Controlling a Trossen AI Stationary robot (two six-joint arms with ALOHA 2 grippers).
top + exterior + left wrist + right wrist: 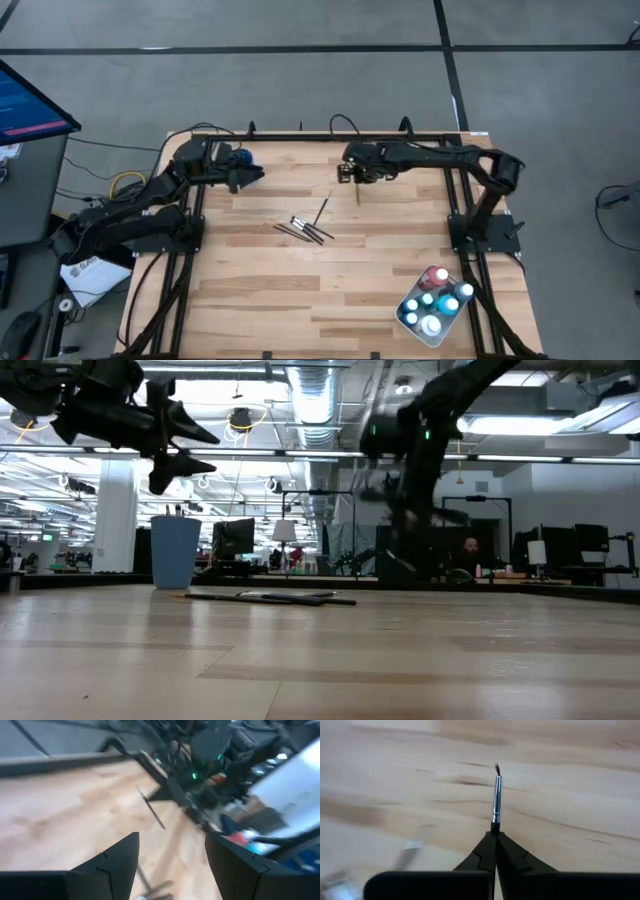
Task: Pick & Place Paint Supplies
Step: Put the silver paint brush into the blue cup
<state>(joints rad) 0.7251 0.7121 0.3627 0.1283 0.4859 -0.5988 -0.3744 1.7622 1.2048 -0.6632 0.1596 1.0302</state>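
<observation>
Blue round cup (243, 157) stands at the far left of the table (300, 290); all places below are read against it. In the low view at least two dark brush ends poke above its rim.

Left gripper (252, 175) hangs in the air just beside and above the cup, jaws released and holding nothing; the left wrist view shows both fingers (117, 862) well apart.

Right of the cup, near mid-table: a cluster of loose paintbrushes (305, 230), about four, lying flat and touching one another; one more lone brush (324, 207) lies tilted just past them. The exact count is hard to tell.

Farther right, about level with the cup: right gripper (357, 184), raised off the wood, jaws clenched on a single held paintbrush (496, 800), ferrule and bristle tip sticking out ahead.

Far right and on the near edge, well apart from the cup: white tray (416, 328) with paint bottles (437, 298), roughly seven, red, blue, teal and white.

Surface: pale wooden planks in a black frame. Room: grey floor, a screen at the left, open ceiling ducts, desks with monitors, and one seated person (470, 555) behind.
</observation>
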